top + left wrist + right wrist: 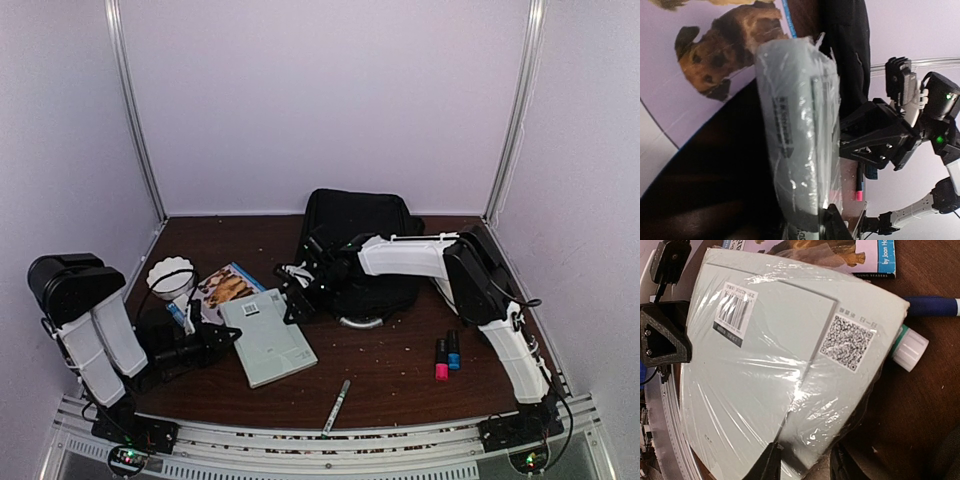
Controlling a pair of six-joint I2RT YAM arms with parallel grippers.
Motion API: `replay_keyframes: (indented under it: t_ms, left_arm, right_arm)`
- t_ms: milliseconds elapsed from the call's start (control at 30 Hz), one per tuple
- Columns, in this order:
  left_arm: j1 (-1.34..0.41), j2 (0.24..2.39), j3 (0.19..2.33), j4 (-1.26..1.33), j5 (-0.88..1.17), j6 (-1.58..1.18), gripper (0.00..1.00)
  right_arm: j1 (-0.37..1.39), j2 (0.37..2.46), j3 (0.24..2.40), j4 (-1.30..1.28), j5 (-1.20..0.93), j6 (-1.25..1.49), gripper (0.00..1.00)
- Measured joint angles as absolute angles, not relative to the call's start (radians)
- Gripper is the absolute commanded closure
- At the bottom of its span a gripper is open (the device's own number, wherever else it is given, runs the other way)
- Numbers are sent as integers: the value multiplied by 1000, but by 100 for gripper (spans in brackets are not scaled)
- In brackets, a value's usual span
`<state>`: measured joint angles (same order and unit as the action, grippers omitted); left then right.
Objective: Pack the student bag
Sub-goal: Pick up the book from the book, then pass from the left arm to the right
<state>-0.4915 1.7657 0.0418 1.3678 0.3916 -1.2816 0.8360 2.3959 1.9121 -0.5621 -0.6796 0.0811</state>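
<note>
The student bag (360,250), a large black backpack, lies at the back middle of the table and also shows as a dark strip at the top of the left wrist view (845,50). In front of it lies a grey shrink-wrapped notebook pack (268,338). My left gripper (222,340) holds the pack's left edge, and the left wrist view shows the wrapped edge (795,125) running down between the jaws of this gripper (805,220). My right gripper (297,295) is at the pack's right edge. In the right wrist view that edge runs down between its fingers (767,465).
A dog picture book (228,283) lies partly under the pack. A white cup (170,280) stands at the left. Pink (441,360) and blue (453,350) markers lie at the right, and a pen (337,405) lies near the front edge. A white-capped stick (910,346) and a blue pen (935,305) lie by the pack's corner.
</note>
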Motion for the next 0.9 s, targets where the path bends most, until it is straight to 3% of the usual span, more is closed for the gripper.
replay_keyframes:
  t_ms: [133, 367, 667, 900]
  left_arm:
    - [-490, 1732, 41, 1390, 407, -1297, 99]
    - [-491, 1540, 66, 1262, 476, -1257, 100]
    - [-495, 1141, 315, 612, 513, -1027, 100]
    - [-495, 1147, 573, 292, 492, -901, 100]
  right_arm:
    - [836, 2382, 1908, -568, -678, 81, 62]
    - [834, 2275, 1884, -633, -630, 51, 55]
    - [714, 1971, 1740, -607, -669, 24, 49]
    - [617, 1843, 1695, -630, -678, -18, 45]
